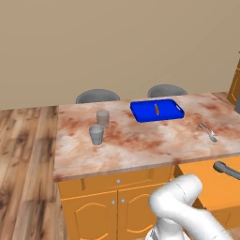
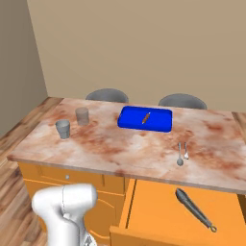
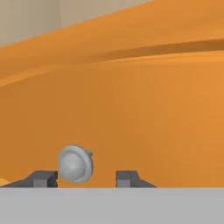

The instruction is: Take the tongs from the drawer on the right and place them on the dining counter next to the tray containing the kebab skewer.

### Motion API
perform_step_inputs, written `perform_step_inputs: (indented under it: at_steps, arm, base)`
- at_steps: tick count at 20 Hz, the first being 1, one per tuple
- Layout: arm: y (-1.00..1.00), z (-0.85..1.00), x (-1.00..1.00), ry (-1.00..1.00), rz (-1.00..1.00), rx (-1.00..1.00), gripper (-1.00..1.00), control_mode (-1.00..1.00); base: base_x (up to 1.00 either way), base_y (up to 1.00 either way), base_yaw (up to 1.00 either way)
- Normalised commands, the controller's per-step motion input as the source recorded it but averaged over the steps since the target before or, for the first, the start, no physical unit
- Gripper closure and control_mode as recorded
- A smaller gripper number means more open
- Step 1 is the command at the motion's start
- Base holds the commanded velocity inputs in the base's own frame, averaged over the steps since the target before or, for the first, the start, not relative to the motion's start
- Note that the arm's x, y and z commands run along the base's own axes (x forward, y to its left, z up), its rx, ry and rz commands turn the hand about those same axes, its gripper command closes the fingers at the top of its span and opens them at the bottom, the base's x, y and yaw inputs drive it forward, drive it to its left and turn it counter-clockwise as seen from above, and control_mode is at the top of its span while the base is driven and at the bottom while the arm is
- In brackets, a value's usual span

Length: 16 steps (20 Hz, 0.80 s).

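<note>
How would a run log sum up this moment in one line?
drawer: open | tongs: inside | gripper: at knob, open | tray: on counter

I see the blue tray [image 1: 157,110] holding the kebab skewer [image 1: 156,109] on the marbled surface [image 1: 140,140], two grey cups [image 1: 99,126] well left.

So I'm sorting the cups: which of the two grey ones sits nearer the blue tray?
The far cup, closer to the tray; the other cup stands nearer the counter's front edge.

Bright blue tray [image 2: 156,125], reddish-brown marbled dining counter [image 2: 120,149], orange drawer [image 2: 153,211], dull-grey tongs [image 2: 194,209], grey cups [image 2: 63,129]
</note>
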Motion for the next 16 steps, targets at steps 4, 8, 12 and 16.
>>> perform_step_inputs:
  at_steps: [4, 8, 12, 16]
  arm:
    - [-0.88, -0.96, -1.0, 0.02, -0.03, 0.0, 1.0, -1.0]
    - [-0.72, -0.63, -1.0, 0.02, -0.08, 0.0, 1.0, -1.0]
    - [-0.21, 0.04, -1.0, 0.0, -0.12, 0.03, -1.0, -1.0]
    - [-0.06, 0.7, -0.91, 0.0, -0.17, 0.06, -1.0, -1.0]
  base:
    - [0.0, 0.0, 0.0]
    - [0.0, 0.0, 0.0]
    - [0.0, 0.0, 0.0]
    - [0.0, 0.0, 0.0]
